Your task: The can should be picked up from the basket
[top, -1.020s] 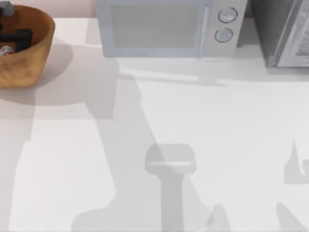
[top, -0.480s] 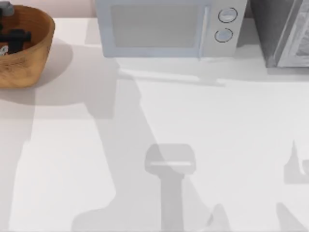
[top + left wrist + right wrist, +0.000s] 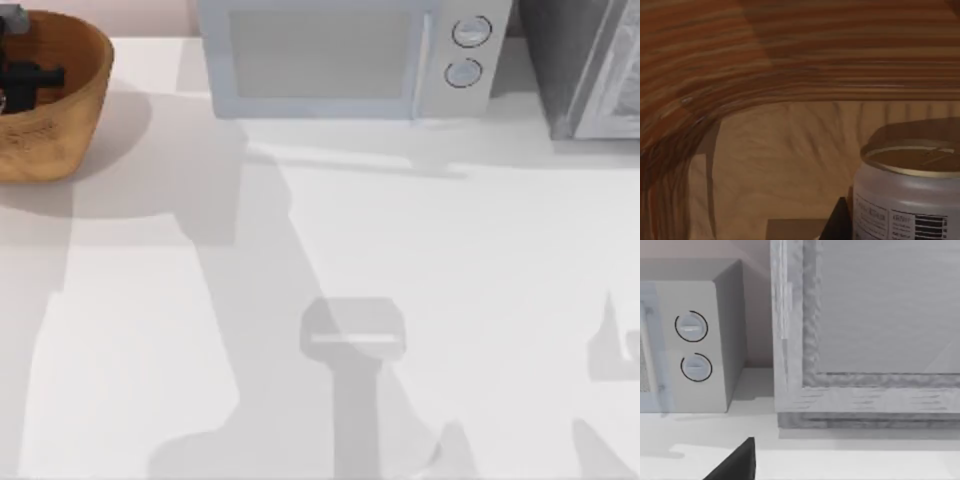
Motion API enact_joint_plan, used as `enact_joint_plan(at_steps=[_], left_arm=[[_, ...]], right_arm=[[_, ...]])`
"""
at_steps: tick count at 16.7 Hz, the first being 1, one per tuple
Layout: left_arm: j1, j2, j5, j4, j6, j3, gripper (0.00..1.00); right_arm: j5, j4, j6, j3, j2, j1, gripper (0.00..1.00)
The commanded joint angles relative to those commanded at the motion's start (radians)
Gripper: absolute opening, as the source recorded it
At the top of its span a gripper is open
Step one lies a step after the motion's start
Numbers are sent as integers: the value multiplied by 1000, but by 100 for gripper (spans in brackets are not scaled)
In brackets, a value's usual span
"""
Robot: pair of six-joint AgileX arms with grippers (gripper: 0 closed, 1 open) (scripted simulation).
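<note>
My left gripper (image 3: 22, 75) sits inside the basket (image 3: 70, 110) beside the can (image 3: 907, 195); I cannot tell its grip.

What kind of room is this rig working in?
Likely a rendered kitchen counter: a microwave with two dials stands at the back of the white table, a grey appliance beside it, and a wooden basket holding a can.
</note>
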Motion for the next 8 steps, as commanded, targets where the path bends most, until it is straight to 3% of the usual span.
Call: enact_joint_plan(at_steps=[8], left_arm=[[3,-37,-7,-3,-1,2,0]], right_arm=[[0,0,0,0,0,0,100]])
